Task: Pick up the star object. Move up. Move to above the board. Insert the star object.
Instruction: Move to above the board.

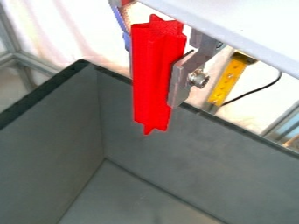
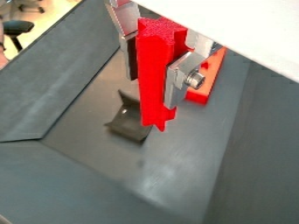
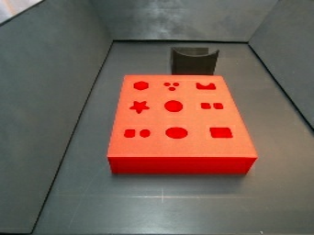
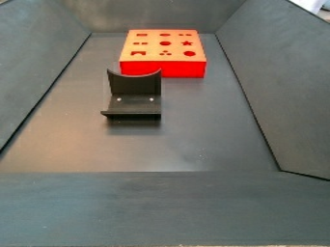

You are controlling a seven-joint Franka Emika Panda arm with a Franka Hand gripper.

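Gripper high up in both wrist views, I see it clamped on star object. Board mid-frame, side view.

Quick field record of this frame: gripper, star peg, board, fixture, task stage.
gripper: shut on the star object, seen in both wrist views; not in either side view
star object: red, upright between the silver fingers, lifted clear of the floor
board: flat on the floor, all holes empty
star hole: empty
fixture: empty
stage: peg picked up and raised, not yet inserted
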